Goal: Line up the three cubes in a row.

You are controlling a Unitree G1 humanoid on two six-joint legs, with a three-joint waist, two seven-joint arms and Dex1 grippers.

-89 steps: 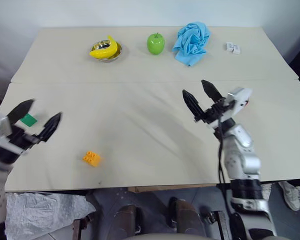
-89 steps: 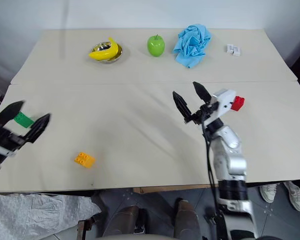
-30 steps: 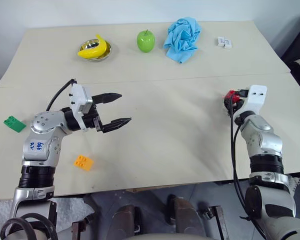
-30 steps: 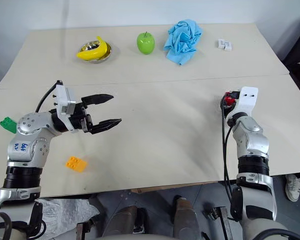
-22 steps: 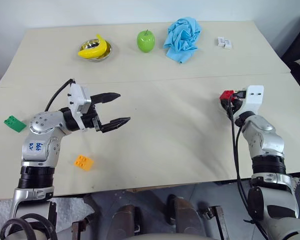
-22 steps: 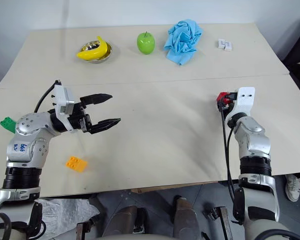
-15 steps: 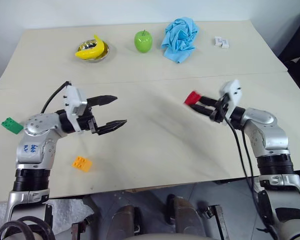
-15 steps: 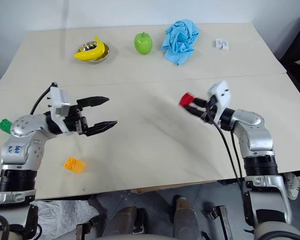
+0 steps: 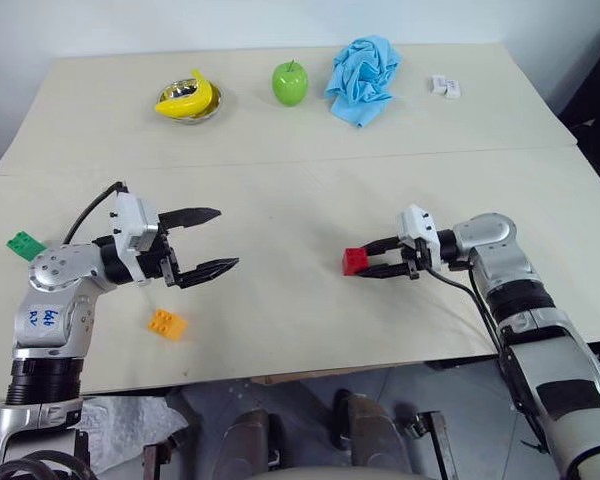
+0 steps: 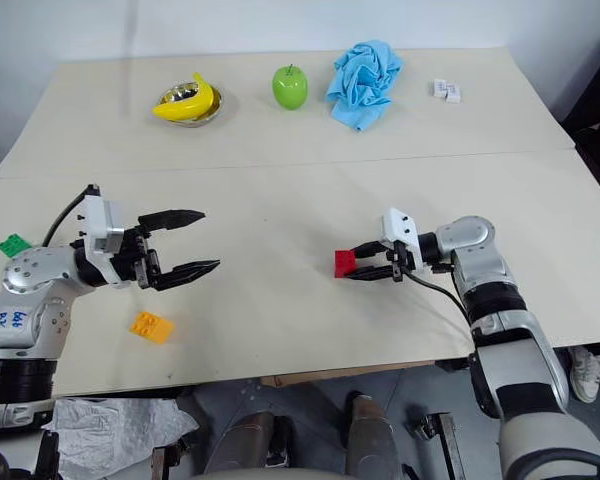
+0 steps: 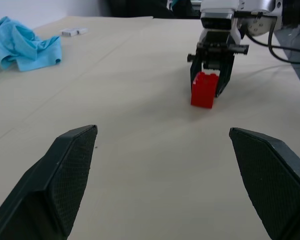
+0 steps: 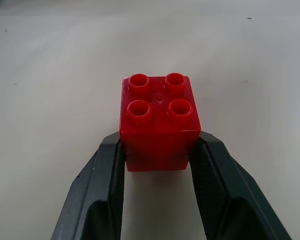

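Right tool (image 12: 157,150) around glossy four-studded red brick (image 12: 159,120); matte table (image 9: 280,200)

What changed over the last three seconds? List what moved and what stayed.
The right gripper, open and empty three seconds ago, closed on the red cube and carried it from the table's right side toward the middle. The left gripper stayed open. The green cube and orange-yellow cube never moved.

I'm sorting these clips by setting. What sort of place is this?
Probably a robot test room or lab, not a home: a plain table made of two pale boards against a bare wall, with staged props set out on it, such as an apple, a blue cloth and toy bricks like the red cube.
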